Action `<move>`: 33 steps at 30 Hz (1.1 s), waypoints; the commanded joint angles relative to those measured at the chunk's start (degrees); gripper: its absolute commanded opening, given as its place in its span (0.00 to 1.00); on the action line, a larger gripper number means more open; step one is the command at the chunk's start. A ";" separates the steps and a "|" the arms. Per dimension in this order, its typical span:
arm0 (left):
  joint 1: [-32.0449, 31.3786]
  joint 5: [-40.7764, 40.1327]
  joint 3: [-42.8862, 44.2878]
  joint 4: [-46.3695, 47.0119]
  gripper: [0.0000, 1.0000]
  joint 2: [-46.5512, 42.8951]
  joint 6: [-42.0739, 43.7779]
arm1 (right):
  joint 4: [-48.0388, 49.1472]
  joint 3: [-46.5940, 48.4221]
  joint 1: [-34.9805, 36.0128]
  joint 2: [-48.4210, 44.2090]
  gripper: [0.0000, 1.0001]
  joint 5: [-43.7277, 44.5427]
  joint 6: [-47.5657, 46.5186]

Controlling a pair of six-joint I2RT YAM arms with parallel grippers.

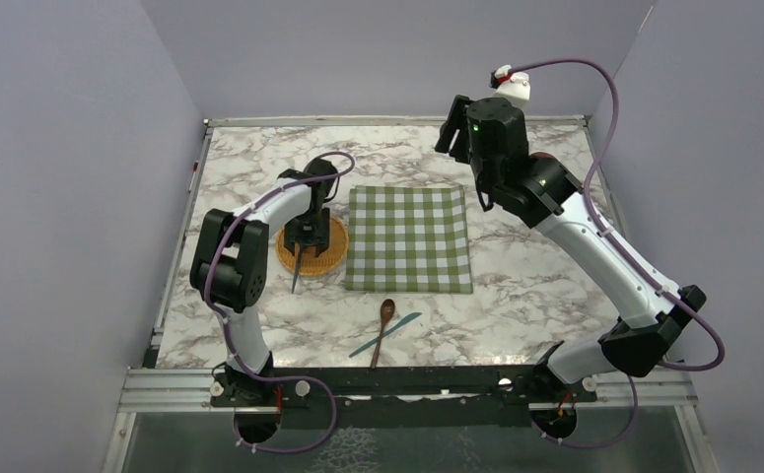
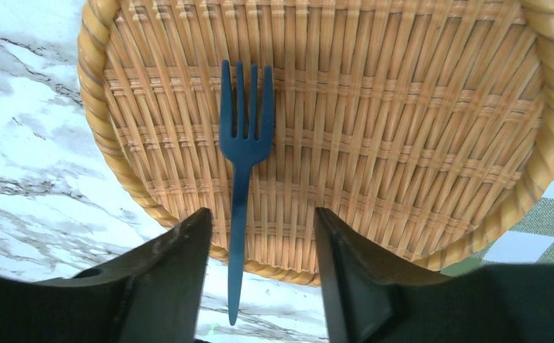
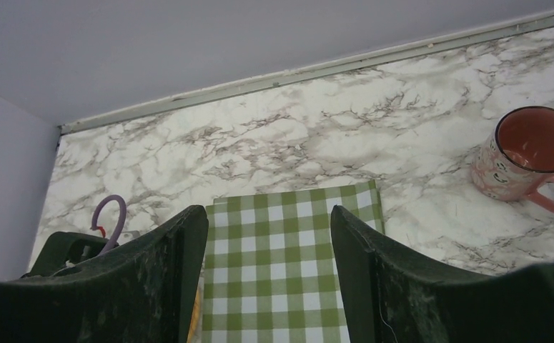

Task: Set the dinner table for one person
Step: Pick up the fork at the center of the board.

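Note:
The dinner table [image 1: 535, 286] is white marble with grey veins. A round wicker tray [image 1: 330, 258] sits left of a green-and-white checked cloth [image 1: 409, 238]. A blue fork [image 2: 244, 143] lies on the tray [image 2: 402, 107], its handle sticking out over the near rim [image 1: 297, 276]. My left gripper [image 1: 307, 242] hovers just above the tray, open [image 2: 259, 229], with the fork handle between its jaws, nearer the left one. My right gripper [image 1: 453, 123] is open and empty [image 3: 269, 221], raised high over the cloth's far edge [image 3: 288, 250].
A wooden spoon [image 1: 385, 323] and a teal knife [image 1: 397, 328] lie crossed near the table's front edge. A pink mug [image 3: 527, 153] stands at the back right, mostly hidden by the right arm in the top view. Grey walls enclose the table's metal frame [image 1: 397, 120].

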 commanded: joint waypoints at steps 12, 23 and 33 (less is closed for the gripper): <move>1.71 2.19 -1.19 0.96 0.37 0.75 0.72 | 0.20 1.07 0.27 -0.39 0.65 -0.01 -0.22; 2.24 2.34 -1.38 1.06 0.21 0.44 0.86 | 0.12 0.61 0.27 -0.89 0.62 0.15 -0.22; 2.26 2.59 -2.76 0.56 0.00 -2.16 0.78 | 0.32 -0.23 0.27 -1.30 0.60 0.01 0.13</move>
